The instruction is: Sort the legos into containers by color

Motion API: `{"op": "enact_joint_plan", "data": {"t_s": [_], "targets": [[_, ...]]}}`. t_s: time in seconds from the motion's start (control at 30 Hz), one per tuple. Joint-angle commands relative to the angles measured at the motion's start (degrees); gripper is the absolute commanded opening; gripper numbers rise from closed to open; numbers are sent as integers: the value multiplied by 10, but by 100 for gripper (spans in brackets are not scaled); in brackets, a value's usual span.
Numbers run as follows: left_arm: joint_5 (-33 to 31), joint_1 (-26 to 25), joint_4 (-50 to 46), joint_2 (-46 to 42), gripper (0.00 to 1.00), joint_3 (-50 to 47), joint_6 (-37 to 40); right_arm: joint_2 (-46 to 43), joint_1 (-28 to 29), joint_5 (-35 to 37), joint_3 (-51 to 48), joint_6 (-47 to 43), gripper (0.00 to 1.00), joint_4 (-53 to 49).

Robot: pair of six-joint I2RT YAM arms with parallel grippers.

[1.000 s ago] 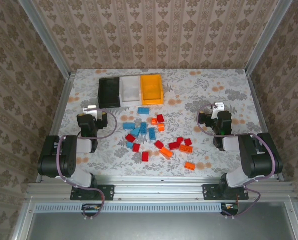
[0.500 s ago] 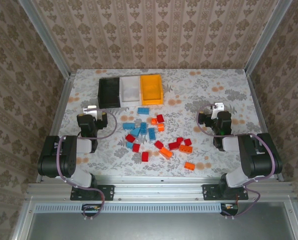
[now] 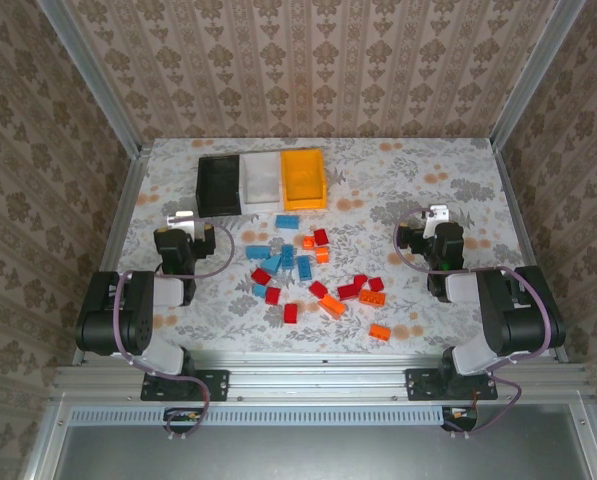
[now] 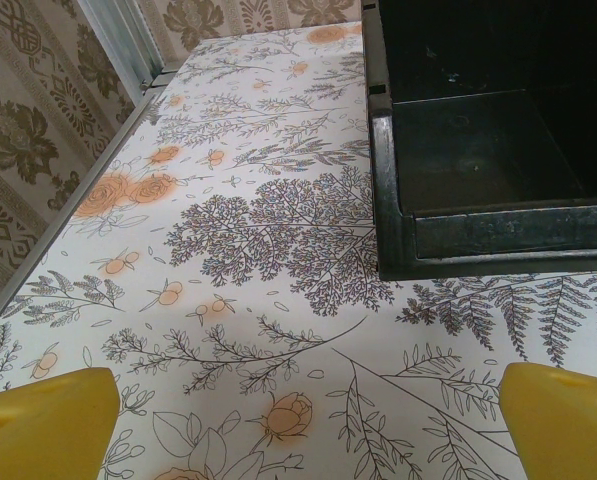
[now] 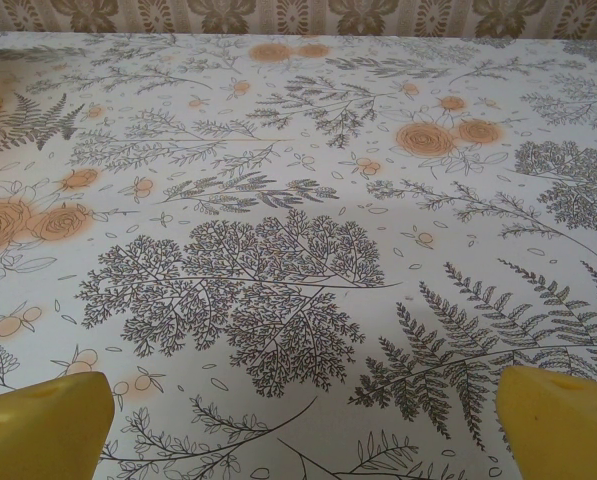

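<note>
Noted left gripper (image 3: pixel 183 216) spread full wide, nothing between its yellow fingertips (image 4: pixel 43 420), parked just short of the black bin (image 4: pixel 498 235). Same for right gripper (image 5: pixel 303 425): wide apart, empty, low over bare floral table (image 5: pixel 278 150), well right of the pile. Judged sorting not yet begun; no brick seen in any bin. For a first pick, best to take an outlier, such as the lone blue brick (image 3: pixel 287 221) nearest the bins or the orange brick (image 3: pixel 380 331) at the near edge. Come straight down, close across the short sides, and leave the crowded blue cluster for later. Counted three bins touching in a row: black, white bin (image 3: pixel 261 180), orange-yellow bin (image 3: pixel 304 178). Counted legos (image 3: pixel 290 313) loose mid-table between the arms: about eight red, about seven blue, five orange.
</note>
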Motion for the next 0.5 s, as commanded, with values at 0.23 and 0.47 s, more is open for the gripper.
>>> {"op": "enact_joint_plan", "data": {"t_s": [0.23, 0.47], "targets": [[5, 3, 9, 7, 100, 13, 4, 7, 3, 8, 11, 11, 100, 16], [-52, -12, -149, -109, 100, 54, 3, -55, 27, 59, 67, -3, 100, -128]]}}
